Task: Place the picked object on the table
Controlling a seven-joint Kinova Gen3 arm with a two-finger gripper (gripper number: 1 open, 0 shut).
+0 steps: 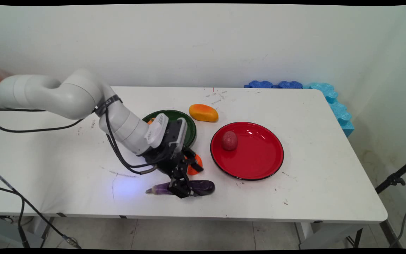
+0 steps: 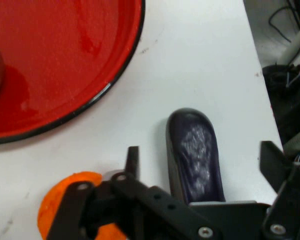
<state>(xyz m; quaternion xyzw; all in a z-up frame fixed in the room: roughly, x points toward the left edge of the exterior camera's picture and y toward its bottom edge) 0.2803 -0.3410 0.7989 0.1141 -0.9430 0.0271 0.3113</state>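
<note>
My jaws (image 2: 197,162) stand spread, one finger on each side of the purple eggplant (image 2: 195,155), neither finger pressed against it as far as the hand view shows. The eggplant lies flat on the white tabletop (image 1: 65,169) near its front edge, rounded end toward the red plate, stem end pointing the other way in the main view (image 1: 203,187).

Just beside my left-hand finger in the hand view sits an orange piece (image 2: 65,200), partly behind my linkage; in the main view it shows as an orange wedge (image 1: 194,165) between the eggplant and the green plate. What it is exactly I cannot tell.

Red plate (image 1: 256,162) with a dark rim lies near, to the right in the main view, apart from the eggplant. On it, near its left side, a dull red round fruit (image 1: 229,140).

Behind my wrist, a dark green plate (image 1: 178,118), partly covered by my arm. Just beyond it, on the bare tabletop, an orange-yellow mango (image 1: 203,113).

At the far right corner, blue foam pieces (image 1: 330,95) along the wall.

No readable writing or labels on anything in view.
</note>
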